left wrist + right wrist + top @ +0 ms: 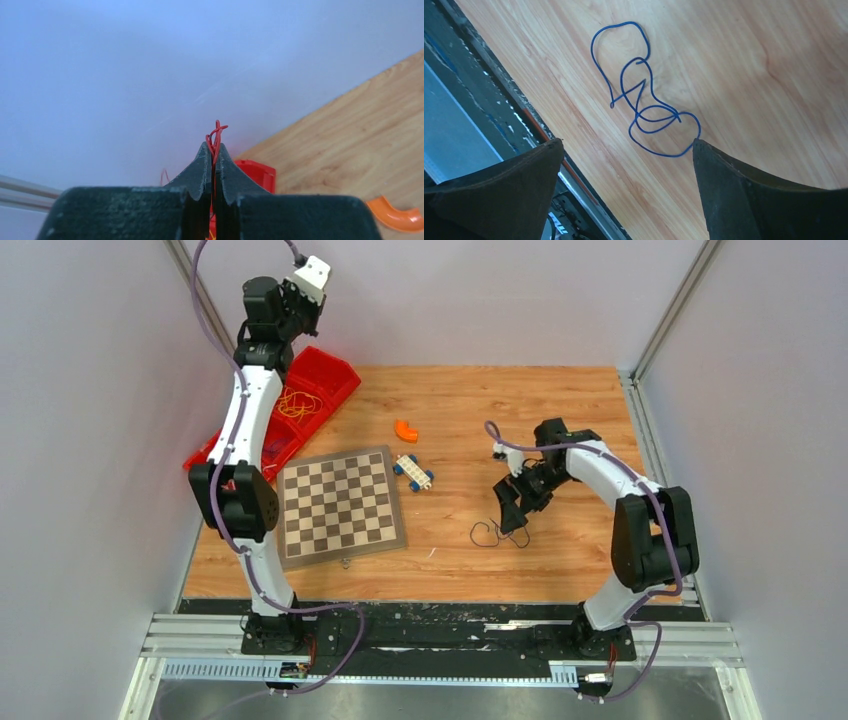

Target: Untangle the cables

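A thin dark blue cable [644, 100] lies in loose loops on the wooden table, and shows as a dark curl in the top view [490, 533]. My right gripper [515, 510] is open just above it; in the right wrist view [629, 145] the nearest loop lies between the fingertips, against the right one, and nothing is held. My left gripper [214, 147] is shut on a thin red cable [216, 132] that sticks out past its tips. It is raised high at the back left [296, 302], over the red bin. Yellow-orange cables [295, 403] lie bunched in the bin.
The red bin [335, 375] stands at the back left, also in the left wrist view [257, 172]. A chessboard [340, 505] lies left of centre. An orange curved piece [406, 430] and a small toy car [412, 472] lie mid-table. The table's near edge [544, 135] is close to my right gripper.
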### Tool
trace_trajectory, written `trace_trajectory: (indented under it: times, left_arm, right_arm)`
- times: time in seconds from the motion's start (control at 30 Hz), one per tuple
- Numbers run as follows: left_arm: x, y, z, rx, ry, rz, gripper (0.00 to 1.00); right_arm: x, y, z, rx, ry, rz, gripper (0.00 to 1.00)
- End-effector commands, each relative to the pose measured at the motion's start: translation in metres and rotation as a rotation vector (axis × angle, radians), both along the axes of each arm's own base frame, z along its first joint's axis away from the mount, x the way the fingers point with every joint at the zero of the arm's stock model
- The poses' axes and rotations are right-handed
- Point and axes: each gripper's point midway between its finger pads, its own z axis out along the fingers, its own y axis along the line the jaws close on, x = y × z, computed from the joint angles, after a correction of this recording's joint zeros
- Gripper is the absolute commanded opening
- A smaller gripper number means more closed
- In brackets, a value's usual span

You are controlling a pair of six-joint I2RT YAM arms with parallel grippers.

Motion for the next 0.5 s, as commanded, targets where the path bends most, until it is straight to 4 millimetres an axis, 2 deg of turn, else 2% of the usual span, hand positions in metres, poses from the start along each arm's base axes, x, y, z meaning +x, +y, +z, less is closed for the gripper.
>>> trace_trajectory:
  times: [0.0,0.2,0.33,0.47]
  left_arm:
    - [0.031,0.014,0.012,-0.043,-0.119,0.025,0.00]
    - [0.054,0.040,-0.004,-0.018,-0.155,0.054,0.00]
    - [0.062,0.046,-0.019,-0.014,-0.146,0.052,0.00]
    - [0.071,0.048,-0.032,-0.003,-0.145,0.058,0.00]
  right_arm:
    - [0.007,0.007,-0.010,-0.092,-0.088,0.041,0.99]
    - [-0.003,0.014,-0.036,-0.171,-0.070,0.090,0.93]
    - [-0.009,0.014,-0.047,-0.176,-0.022,0.094,0.77]
    - [-0.015,0.014,-0.054,-0.177,0.009,0.099,0.55]
